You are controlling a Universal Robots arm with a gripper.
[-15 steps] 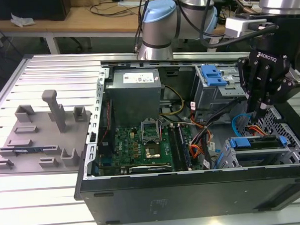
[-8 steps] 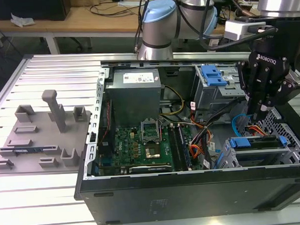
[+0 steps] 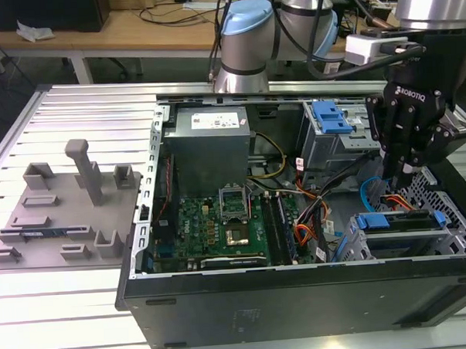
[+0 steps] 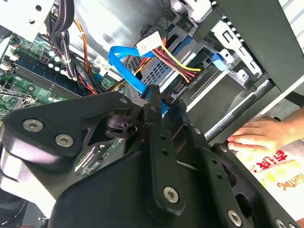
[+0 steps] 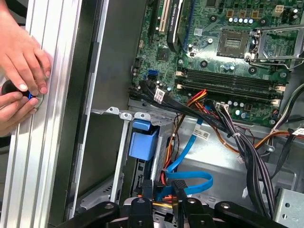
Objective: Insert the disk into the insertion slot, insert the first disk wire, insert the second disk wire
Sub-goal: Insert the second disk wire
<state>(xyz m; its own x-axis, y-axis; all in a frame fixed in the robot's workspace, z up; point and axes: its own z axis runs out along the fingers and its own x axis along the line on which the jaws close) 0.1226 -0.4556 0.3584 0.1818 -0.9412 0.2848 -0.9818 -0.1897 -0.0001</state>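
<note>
Disk [image 3: 401,223], in its blue carrier, sits seated in the insertion slot [image 3: 453,211] at the case's [image 3: 300,295] front corner, on the exterior view's right. Just above it the fingers [image 3: 395,177] point down, drawn close on the blue wire [image 4: 124,66]. Beyond lie the motherboard [image 3: 220,225] and the power supply [image 3: 212,144].

Silver-and-blue arm [image 3: 246,35] arches over from far side; wrist turned down; black gripper [image 3: 399,179] hangs slightly tilted, pointing mostly down, at exterior view's right.
</note>
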